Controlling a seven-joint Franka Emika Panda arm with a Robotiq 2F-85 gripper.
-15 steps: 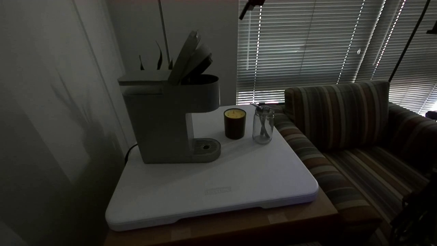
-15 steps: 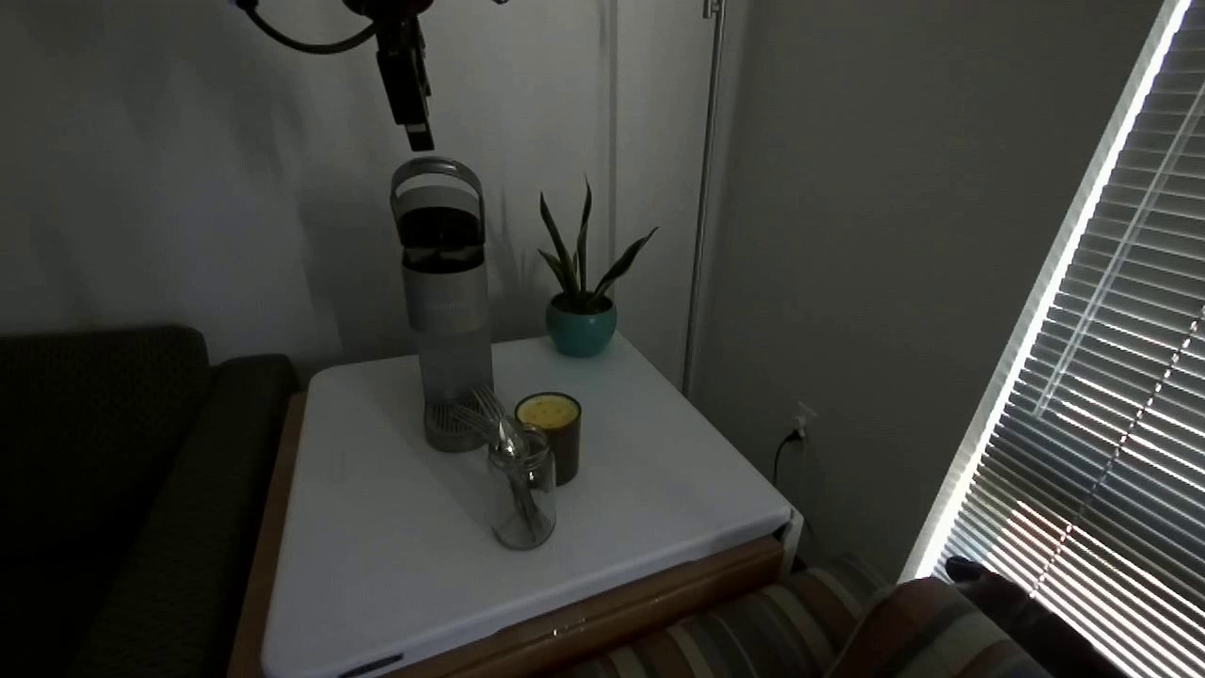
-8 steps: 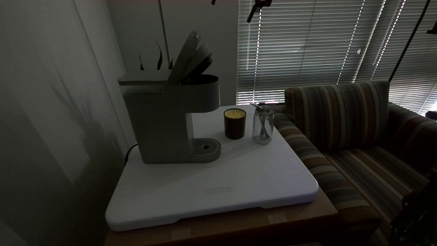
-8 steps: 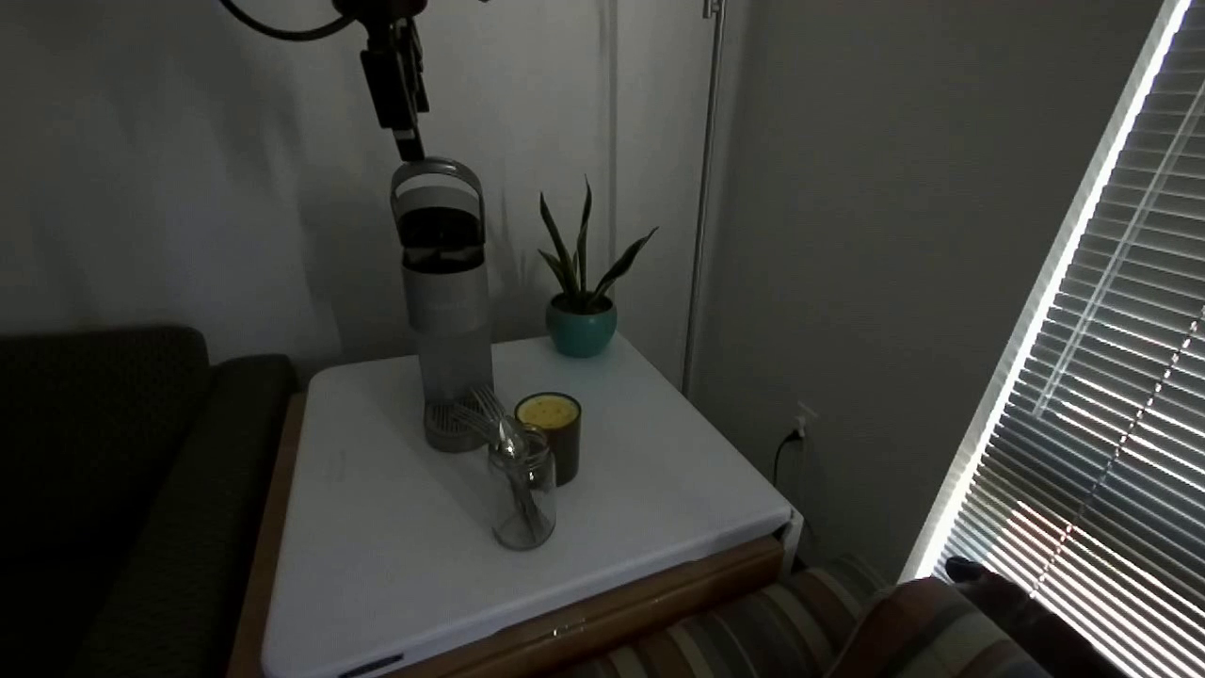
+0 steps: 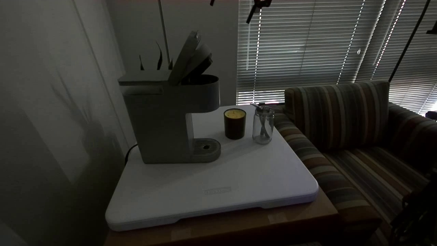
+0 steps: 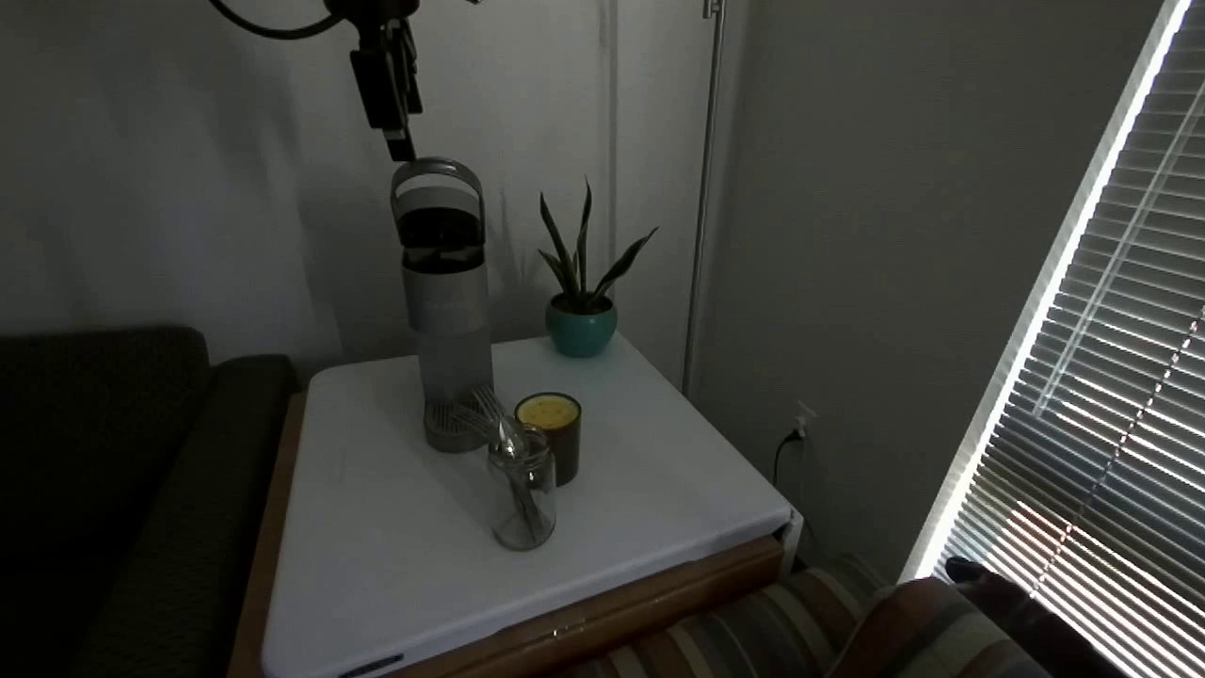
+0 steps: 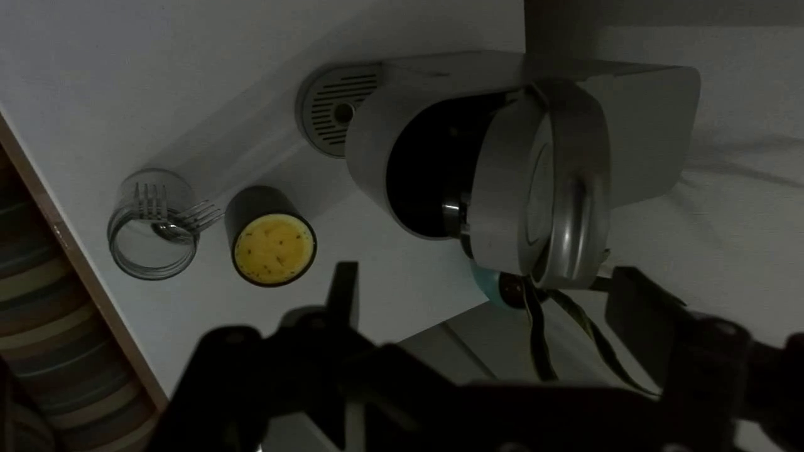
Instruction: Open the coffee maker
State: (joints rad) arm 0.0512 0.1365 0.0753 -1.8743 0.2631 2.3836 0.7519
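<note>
The claw [image 7: 487, 270] points down near the raised lid [image 7: 502, 191] of the coffee maker [image 5: 160, 121], spread wide, holding nothing

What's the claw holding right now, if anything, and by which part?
Nothing is held: the claw is open, its fingers spread apart, and no part of the coffee maker is gripped.

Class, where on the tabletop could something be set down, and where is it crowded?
Widest bare tabletop: between coffee maker, glass and dark sofa. Smaller patch: between candle and plant, toward the blinds. Crowded: glass and candle, close together, forks sticking out.
</note>
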